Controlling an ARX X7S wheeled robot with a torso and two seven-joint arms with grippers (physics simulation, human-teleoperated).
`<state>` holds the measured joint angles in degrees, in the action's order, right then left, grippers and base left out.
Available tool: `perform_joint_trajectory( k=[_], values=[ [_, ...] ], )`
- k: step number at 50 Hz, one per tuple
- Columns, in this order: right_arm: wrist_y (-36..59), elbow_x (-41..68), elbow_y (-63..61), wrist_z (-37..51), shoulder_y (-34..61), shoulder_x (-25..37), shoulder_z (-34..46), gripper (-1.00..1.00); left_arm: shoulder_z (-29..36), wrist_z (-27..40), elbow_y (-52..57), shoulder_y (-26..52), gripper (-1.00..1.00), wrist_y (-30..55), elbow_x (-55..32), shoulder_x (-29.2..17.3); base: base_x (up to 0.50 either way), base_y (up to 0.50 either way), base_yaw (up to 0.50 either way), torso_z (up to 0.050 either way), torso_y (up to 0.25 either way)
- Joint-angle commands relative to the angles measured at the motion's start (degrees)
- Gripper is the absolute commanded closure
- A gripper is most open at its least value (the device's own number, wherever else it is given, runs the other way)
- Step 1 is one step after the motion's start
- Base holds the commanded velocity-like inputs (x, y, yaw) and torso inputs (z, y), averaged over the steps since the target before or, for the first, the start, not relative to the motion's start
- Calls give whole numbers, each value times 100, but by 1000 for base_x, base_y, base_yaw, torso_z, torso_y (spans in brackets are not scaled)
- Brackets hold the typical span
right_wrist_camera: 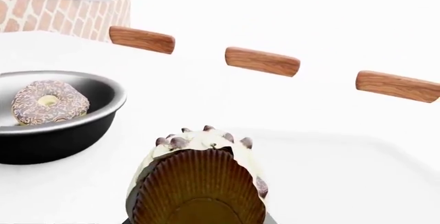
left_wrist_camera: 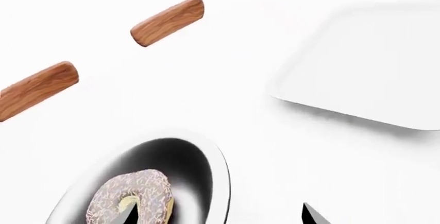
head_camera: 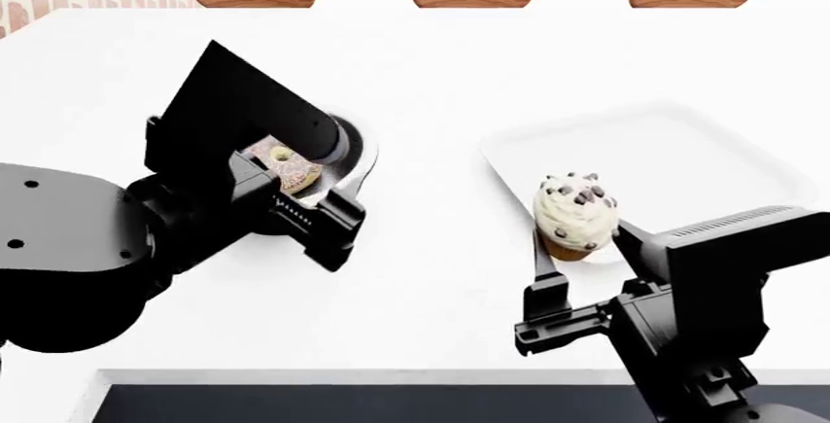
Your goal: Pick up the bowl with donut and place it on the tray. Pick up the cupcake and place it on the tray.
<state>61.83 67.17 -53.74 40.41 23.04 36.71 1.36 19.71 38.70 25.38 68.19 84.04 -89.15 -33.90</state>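
Tray (head_camera: 726, 151): flat, white, bare at the far side. The cupcake (head_camera: 576, 211) is over its near left corner, tilted, clamped by the wrapper in the right gripper (head_camera: 580, 248); whether it touches the tray yet is hard to judge.

Bowl (right_wrist_camera: 48, 118): on the table well left of the tray, donut (right_wrist_camera: 49, 102) inside. The left gripper (head_camera: 279, 182) sits at the bowl's rim, one finger (left_wrist_camera: 127, 214) inside beside the donut (jaws spread, not yet pinching, as far as the wrist view shows).

Advice: level the cupcake before release. Close the left jaws squarely on the rim, lift straight, keep the bowl level.
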Motion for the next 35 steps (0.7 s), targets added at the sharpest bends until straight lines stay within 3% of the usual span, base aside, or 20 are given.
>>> perform_joint_trajectory(
  k=[1, 35],
  values=[
    [57, -54, 27, 22, 99, 15, 73, 100, 495, -929, -293, 173, -100, -7, 717, -180, 0, 0, 0, 0, 0],
    [-230, -353, 123, -94, -129, 61, 198, 100, 2290, -2451, -1132, 910, -100, -329, 2149, -86, 0, 0, 0, 0, 0]
  ],
)
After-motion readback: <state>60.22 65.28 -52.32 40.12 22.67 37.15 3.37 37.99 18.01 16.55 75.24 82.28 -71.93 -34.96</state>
